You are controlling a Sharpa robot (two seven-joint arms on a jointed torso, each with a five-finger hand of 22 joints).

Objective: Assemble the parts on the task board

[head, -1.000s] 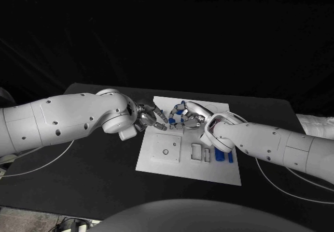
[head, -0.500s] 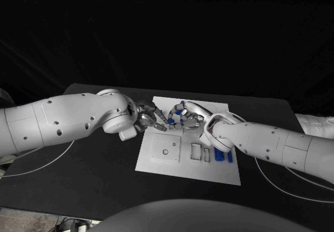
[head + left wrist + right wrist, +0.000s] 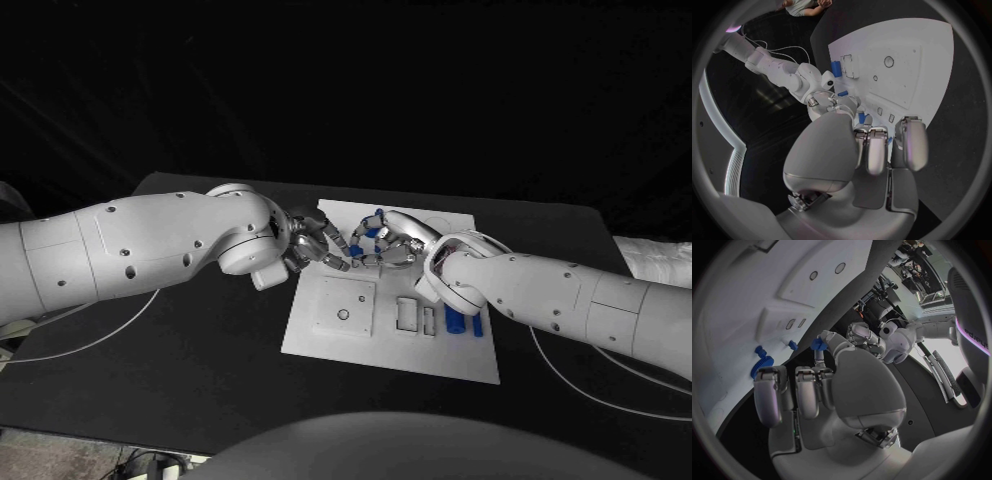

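The right hand (image 3: 387, 243) pinches a small blue part (image 3: 378, 227) over the far end of the task board (image 3: 346, 340). The left hand (image 3: 316, 243) is just beside it, fingers curled; I cannot tell if it holds anything. More blue parts (image 3: 459, 322) sit at the board's right edge. The board lies on the black counter (image 3: 188, 370).

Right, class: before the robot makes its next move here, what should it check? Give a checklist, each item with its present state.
1. Left hand and right hand meet over the far end of the task board: ok.
2. Blue piece at the right hand's fingers firmly held: cannot tell.
3. Left hand holding anything: cannot tell.
4. Spare blue parts lie on the board's near right, away from both hands: ok.
5. Board lies flat on the table: ok.
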